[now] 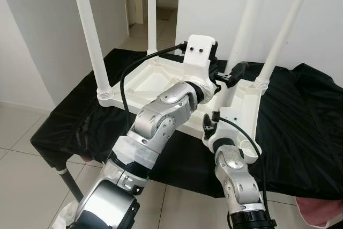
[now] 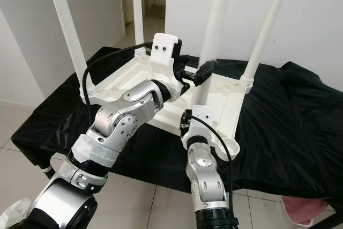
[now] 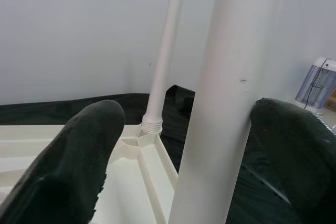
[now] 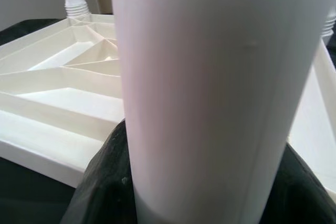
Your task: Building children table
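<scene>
A white plastic children's table top [image 1: 155, 81] lies upside down on a black cloth [image 1: 300, 127] that covers a low stand. White legs rise from its corners: one leg at the near left corner [image 1: 91, 36], one at the far left corner [image 1: 151, 12], and one at the far right corner [image 1: 284, 28]. The left gripper [image 3: 184, 145] reaches across the upturned top to a fourth leg [image 1: 249, 17] standing toward the right side. Its fingers [image 3: 68, 166] are spread wide around that leg, one finger touching the shaft. The right gripper [image 4: 199, 192] sits low at the near right corner [image 1: 236, 116] of the table top, its fingers closed around the base of the same leg.
</scene>
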Tool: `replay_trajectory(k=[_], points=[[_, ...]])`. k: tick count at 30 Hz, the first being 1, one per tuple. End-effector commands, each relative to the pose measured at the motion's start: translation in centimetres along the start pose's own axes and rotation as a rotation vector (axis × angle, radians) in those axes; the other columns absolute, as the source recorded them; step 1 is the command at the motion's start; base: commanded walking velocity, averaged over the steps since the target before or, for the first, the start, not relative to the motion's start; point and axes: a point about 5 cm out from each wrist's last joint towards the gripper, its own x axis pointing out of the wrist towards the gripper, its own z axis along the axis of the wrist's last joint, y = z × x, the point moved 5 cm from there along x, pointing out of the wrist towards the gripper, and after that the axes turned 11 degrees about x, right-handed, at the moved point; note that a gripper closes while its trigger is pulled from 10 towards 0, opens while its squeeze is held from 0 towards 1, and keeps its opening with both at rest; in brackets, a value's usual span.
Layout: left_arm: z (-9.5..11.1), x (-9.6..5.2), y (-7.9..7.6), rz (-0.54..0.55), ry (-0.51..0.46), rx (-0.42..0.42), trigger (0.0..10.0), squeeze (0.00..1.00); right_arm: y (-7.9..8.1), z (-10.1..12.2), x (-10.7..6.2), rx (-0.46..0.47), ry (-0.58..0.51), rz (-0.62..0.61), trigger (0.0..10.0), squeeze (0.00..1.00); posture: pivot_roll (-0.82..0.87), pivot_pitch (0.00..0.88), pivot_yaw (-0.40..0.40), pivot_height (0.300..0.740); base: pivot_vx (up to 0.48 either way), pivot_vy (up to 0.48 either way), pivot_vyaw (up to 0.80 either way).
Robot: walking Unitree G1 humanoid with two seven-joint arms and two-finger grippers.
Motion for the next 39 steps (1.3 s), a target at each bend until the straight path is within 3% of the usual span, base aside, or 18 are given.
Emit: replay_trajectory(k=[1,8,13,19,24,29,31,39], points=[[0.4,-0.2,-1.0,-0.078,-0.03,0.002,10.0,0.0,0.3,0.4,0.1,0.011,-0.007,0.003,10.0,0.0,-0.01,0.093,0.001,0.74,0.0,0.0,0.0],[1.2,-0.6,-1.5,-0.1,-0.084,-0.007,10.0,0.0,-1.1,1.0,0.5,0.015,-0.03,-0.045,10.0,0.0,-0.01,0.091,0.0,0.74,0.0,0.0,0.0],[0.7,-0.9,-1.4,-0.091,-0.075,0.004,10.0,0.0,-2.1,1.7,0.8,0.001,-0.051,-0.069,10.0,0.0,-0.01,0.091,0.001,0.74,0.0,0.0,0.0],[-0.6,-2.3,-0.9,-0.06,-0.06,-0.029,10.0,0.0,-5.5,3.0,0.8,-0.04,-0.106,-0.137,10.0,0.0,-0.01,0.102,0.003,0.74,0.0,0.0,0.0],[-1.2,-2.7,-0.9,-0.055,-0.046,-0.024,10.0,0.0,-6.0,3.1,0.7,-0.06,-0.115,-0.129,10.0,0.0,-0.01,0.107,0.002,0.74,0.0,0.0,0.0],[-3.2,-3.4,-0.8,-0.039,0.002,-0.013,10.0,0.0,-6.7,3.5,0.8,-0.072,-0.138,-0.104,10.0,0.0,-0.01,0.111,0.004,0.74,0.0,0.0,0.0],[-5.8,-4.5,-1.2,-0.046,0.067,0.013,10.0,0.0,-7.9,3.9,0.7,-0.097,-0.161,-0.099,10.0,0.0,-0.02,0.111,0.006,0.74,0.0,0.0,0.0],[-8.1,-6.2,-2.0,-0.08,0.137,0.034,10.0,0.0,-10.2,2.8,0.3,-0.16,-0.142,-0.109,10.0,0.0,-0.02,0.11,0.006,0.74,0.0,0.0,0.0]])
